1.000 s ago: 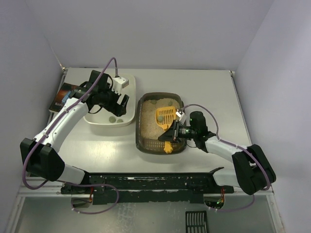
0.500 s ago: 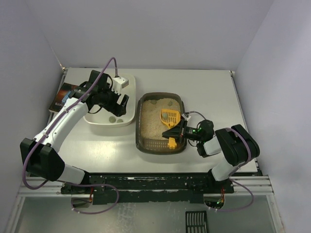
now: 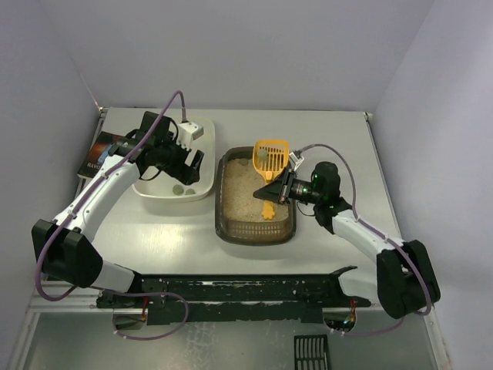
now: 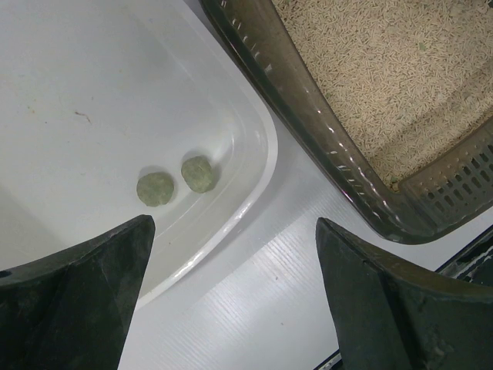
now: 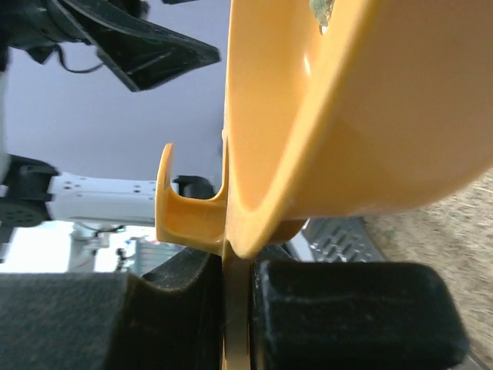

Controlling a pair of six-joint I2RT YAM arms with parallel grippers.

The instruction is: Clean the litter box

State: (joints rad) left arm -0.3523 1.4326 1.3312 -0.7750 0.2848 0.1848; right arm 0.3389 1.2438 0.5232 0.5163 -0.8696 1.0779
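Partway done: two grey-green clumps (image 4: 156, 188) lie in the white tub (image 3: 202, 193), and the yellow scoop (image 3: 269, 156) carries at least one more above the far end of the litter box (image 3: 254, 231). That load is not yet dumped; remaining clumps in the litter are too small to confirm. Right gripper (image 3: 279, 190) fingers are closed tight on the scoop handle. Left gripper (image 4: 235, 301) fingers are spread wide and empty, above the tub's corner. Litter box sits mid-surface, just right of the tub with a narrow gap, long axis running near-to-far, slotted end toward the arm bases.
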